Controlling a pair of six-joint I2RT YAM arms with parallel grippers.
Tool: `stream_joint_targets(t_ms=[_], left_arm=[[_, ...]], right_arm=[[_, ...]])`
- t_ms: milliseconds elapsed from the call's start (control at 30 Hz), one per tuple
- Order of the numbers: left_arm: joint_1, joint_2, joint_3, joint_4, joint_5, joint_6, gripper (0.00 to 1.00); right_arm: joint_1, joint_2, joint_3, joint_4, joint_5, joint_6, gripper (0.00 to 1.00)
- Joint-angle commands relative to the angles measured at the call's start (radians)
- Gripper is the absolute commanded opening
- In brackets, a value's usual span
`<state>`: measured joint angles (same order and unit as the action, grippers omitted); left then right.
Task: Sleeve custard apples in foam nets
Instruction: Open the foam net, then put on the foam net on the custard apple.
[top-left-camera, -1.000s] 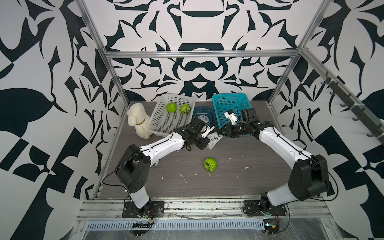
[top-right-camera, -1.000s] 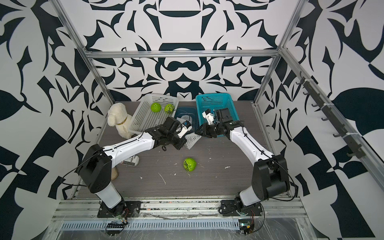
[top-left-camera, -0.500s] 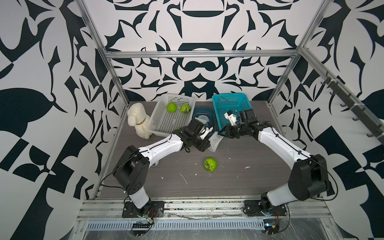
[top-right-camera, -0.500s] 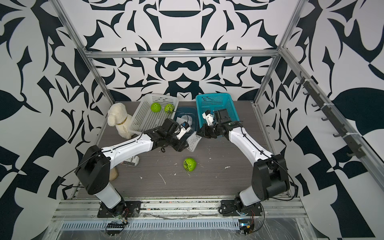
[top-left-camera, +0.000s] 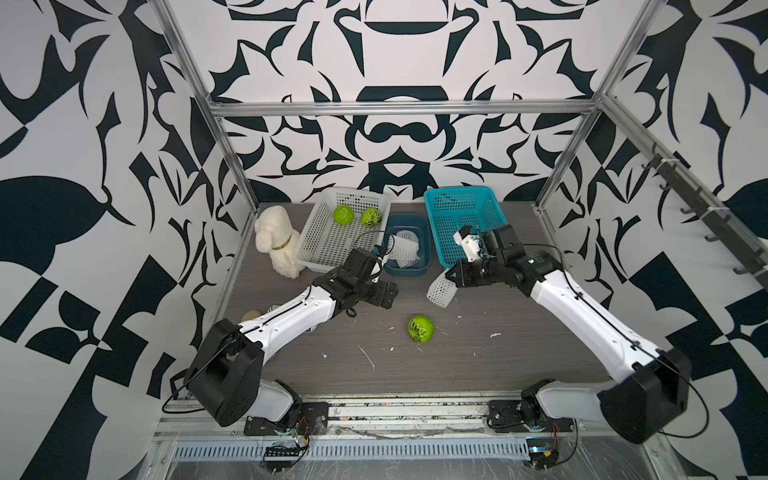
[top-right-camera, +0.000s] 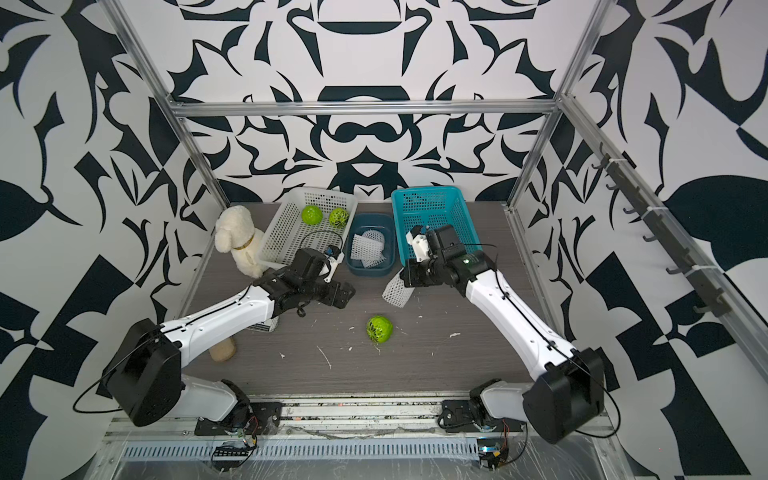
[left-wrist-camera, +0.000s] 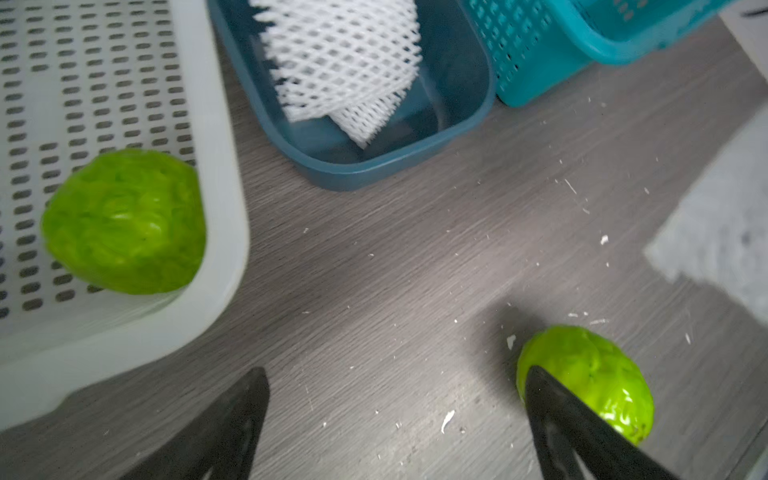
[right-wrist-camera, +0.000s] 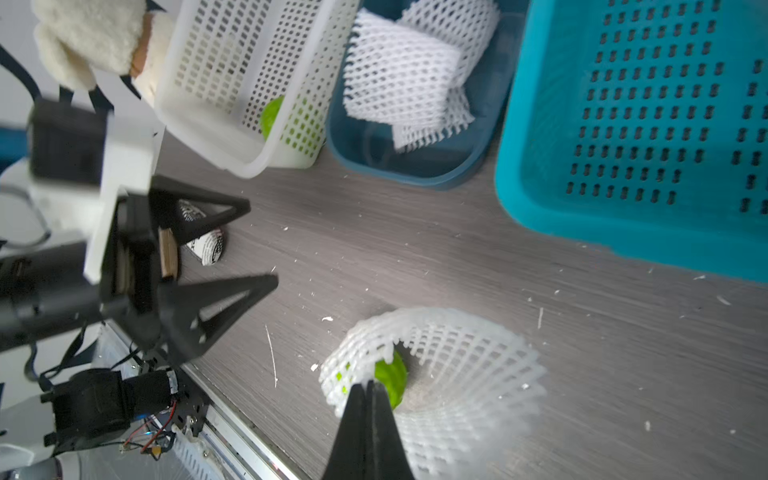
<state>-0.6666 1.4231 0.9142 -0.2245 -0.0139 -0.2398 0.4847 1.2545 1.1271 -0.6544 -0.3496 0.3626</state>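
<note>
Letting go of the foam net (right-wrist-camera: 457, 353), the left gripper (right-wrist-camera: 262, 243) has drawn back with jaws wide, while the right gripper (right-wrist-camera: 368, 384) pinches its rim near the lone custard apple (top-left-camera: 420, 328) on the table (top-left-camera: 519, 353).

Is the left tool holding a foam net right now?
No, the left tool stands open and empty, while the right tool pinches the foam net.

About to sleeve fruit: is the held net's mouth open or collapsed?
Open. In the right wrist view the foam net flares round from the shut right gripper, table visible through its middle.
</note>
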Motion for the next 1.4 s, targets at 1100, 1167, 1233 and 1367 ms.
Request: stream_joint_targets(t_ms=[1100,1167,1233,1367], left_arm=[[0.0,-0.048,-0.129,0.188,0.063,-0.216,0.87],[0.0,-0.049,-0.13,0.187,0.061,-0.214,0.87],[0.001,-0.046,-0.127,0.182,0.062,-0.213,0.87],[0.001,-0.045,-0.124,0.178,0.065,-0.213,0.87]], right_arm=[[0.43,-0.09,-0.225,0.029,0.453,0.043,0.0],[0.43,-0.075,-0.211,0.025,0.468,0.042,0.0],[0.431,-0.048,-0.189,0.046,0.451,0.036,0.0],[0.43,0.034,-0.131,0.083,0.414,0.014,0.0]])
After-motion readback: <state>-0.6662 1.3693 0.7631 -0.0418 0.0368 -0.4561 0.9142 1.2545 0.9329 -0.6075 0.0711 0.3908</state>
